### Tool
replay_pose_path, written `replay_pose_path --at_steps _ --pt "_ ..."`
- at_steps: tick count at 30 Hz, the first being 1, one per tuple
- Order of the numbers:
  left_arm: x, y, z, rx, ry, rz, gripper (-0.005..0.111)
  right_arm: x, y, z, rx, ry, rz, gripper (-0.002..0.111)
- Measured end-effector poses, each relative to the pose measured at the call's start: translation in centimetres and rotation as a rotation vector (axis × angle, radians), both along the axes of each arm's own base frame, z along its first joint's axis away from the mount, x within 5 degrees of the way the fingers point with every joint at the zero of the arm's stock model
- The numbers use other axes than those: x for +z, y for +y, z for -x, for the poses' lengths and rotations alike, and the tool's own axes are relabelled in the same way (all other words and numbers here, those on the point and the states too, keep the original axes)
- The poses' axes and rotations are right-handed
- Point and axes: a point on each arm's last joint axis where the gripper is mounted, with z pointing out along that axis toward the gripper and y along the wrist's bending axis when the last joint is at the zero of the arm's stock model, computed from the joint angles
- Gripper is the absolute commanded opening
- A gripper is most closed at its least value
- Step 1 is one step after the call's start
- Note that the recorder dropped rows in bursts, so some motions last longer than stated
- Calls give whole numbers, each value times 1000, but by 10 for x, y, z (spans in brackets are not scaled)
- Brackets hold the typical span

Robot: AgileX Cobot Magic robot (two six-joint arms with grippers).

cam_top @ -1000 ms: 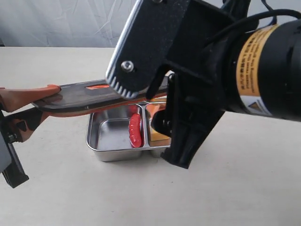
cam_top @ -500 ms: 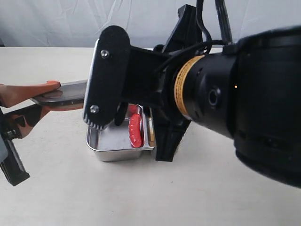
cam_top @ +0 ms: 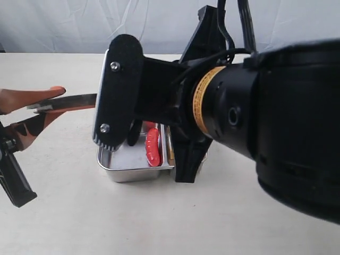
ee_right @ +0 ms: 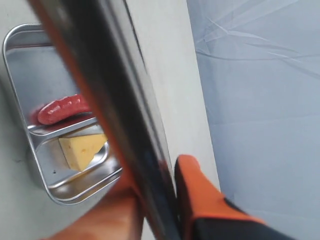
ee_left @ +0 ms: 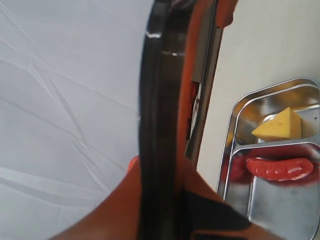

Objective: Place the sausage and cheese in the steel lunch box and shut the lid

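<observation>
I log: left tool (cam_top: 53,103) pinching lid (cam_top: 74,101) | right tool (ee_right: 157,172) pinching lid too | sausage (cam_top: 153,147) in steel lunch box (cam_top: 133,174), large compartment | cheese (ee_left: 280,125) in small compartment.

**Access to the steel lunch box (cam_top: 133,173): right side, left and overhead obstructed, near side open.**

The right arm (cam_top: 265,138) fills the space above and to the right of the box and hides its small compartment in the exterior view. The lid (cam_top: 74,100) is raised off the table (cam_top: 79,223), clamped between the fingers of the left gripper (cam_top: 56,102) and the right gripper (ee_right: 160,205). It bars the way from the left at that height. The sausage (cam_top: 153,147) lies along the divider and the cheese (ee_left: 279,125) is in the small compartment. The rest of the large compartment's floor is bare.
</observation>
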Motion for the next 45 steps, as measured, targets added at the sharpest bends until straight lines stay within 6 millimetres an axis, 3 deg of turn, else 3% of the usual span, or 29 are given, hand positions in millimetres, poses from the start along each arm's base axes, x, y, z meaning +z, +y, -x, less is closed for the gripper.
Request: replay_pose_path --at_steps 4,7,16,20,24,31,36,45 --pt "1 3 -3 60 31 59 45 -8 6 -2 -8 0 23 -1" --pt "2 5 -5 101 60 103 54 -14 10 -5 -39 -21 34 -1" --pt "9 20 -1 222 135 296 54 -29 17 -15 -158 -99 71 -1" --pt "5 30 2 298 190 384 54 -42 21 -17 -213 -185 185 -1" --pt "4 36 4 349 223 444 54 -60 32 -15 -234 -278 285 -1" --pt "2 39 4 379 231 451 54 -106 52 -9 -242 -266 337 -1" --pt "2 39 4 385 247 476 54 -127 58 -9 -253 -267 365 -1" --pt "2 39 4 387 256 490 54 -129 61 -11 -230 -304 370 -1"
